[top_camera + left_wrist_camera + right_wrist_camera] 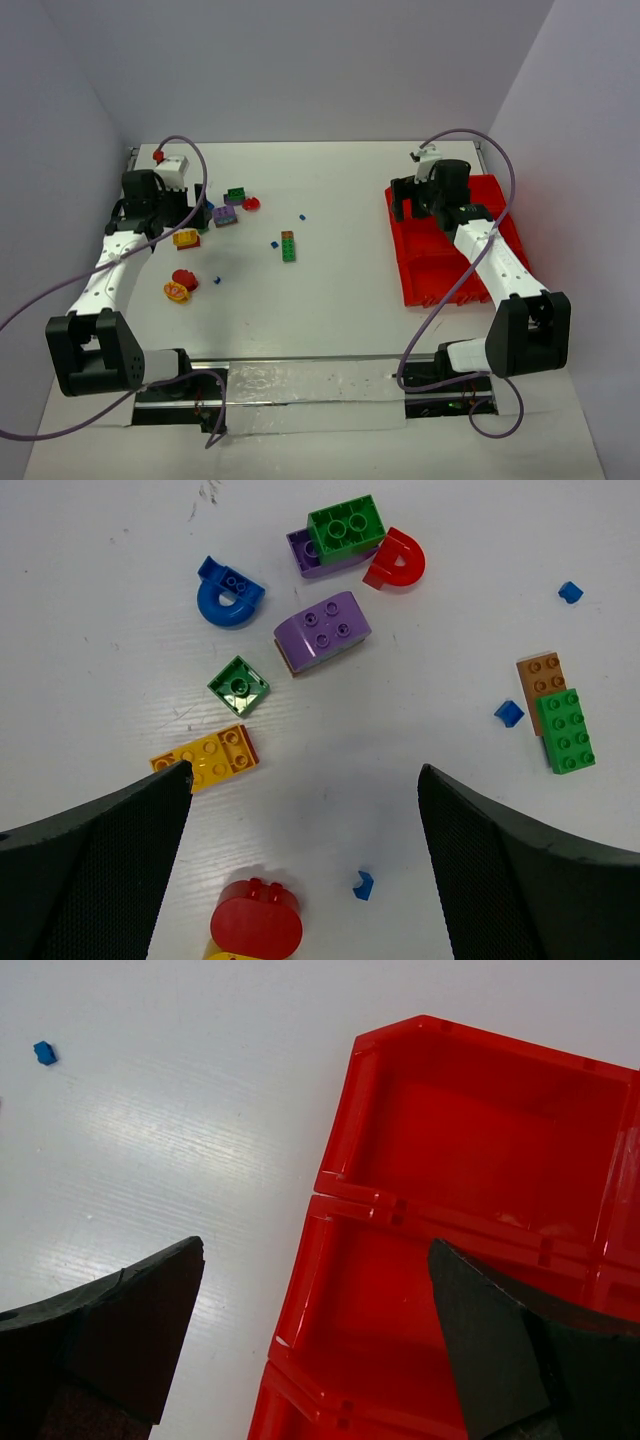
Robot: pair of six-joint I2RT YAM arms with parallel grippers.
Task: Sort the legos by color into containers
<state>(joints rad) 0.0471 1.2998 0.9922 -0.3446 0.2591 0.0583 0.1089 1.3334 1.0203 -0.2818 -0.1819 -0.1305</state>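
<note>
White surface [340,320] inside a pale-walled enclosure, both arms bolted at its near edge. The overhead view alone gives the layout: the bright red plastic compartment tray [430,275] lies at the right, and the small plastic bricks are scattered on the left and centre of the surface, well apart from it. The left wrist view alone resolves the pieces. A green square brick [345,525] overlaps a flat purple brick [300,552], with a red arch piece [397,562] touching them. Below these lie a blue arch piece [230,592], a purple curved-top brick [322,630], a small green square tile [238,685] and a yellow flat brick [205,760]. A red round-topped brick [256,920] sits at the bottom edge. To the right, a long green brick [565,730] lies on top of a brown-orange brick [540,680], with three tiny blue bits scattered nearby. The right wrist view alone shows the tray's dividing walls and one tiny blue bit [44,1052] on the surface left of it. The left arm reaches forward along the left side. The left claw [305,772] points down over the brick cluster, fingers wide apart and gripping nothing. The right arm reaches forward over the tray. The right claw [315,1248] straddles the tray's left wall, fingers likewise wide apart and holding nothing.
</note>
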